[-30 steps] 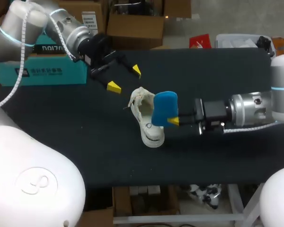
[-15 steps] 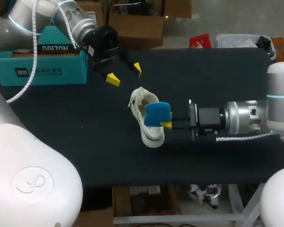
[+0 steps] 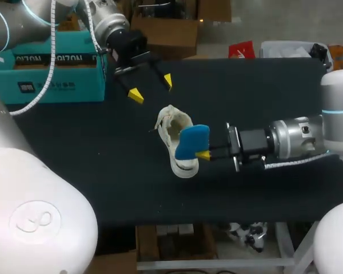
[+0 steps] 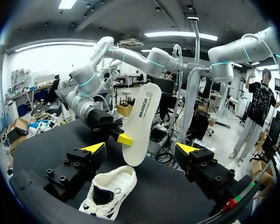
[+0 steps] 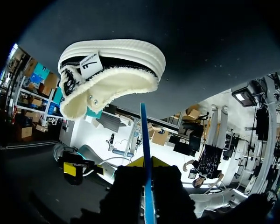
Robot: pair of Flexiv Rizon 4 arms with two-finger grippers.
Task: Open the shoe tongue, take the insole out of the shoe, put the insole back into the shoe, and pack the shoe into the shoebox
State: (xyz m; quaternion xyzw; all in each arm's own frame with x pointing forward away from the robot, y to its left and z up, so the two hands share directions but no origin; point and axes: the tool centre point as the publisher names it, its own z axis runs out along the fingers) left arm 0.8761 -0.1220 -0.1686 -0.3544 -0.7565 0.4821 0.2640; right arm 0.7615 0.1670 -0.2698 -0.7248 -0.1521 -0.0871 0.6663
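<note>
Two end effectors: we see both.
Left end effector [image 3: 152, 88]: spread, upper left of frame.
Right end effector [image 3: 202, 153]: pinching the blue insole [image 3: 191, 141].
Insole: over the shoe [image 3: 172, 124], centre frame.
Shoe: on surface [image 3: 103, 171].

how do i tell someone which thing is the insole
On the black table, find the cream shoe near the middle. The insole is the thin piece just over the shoe, pinched in the right gripper. Unlike the shoe, it is flat and bright blue on top.
</note>
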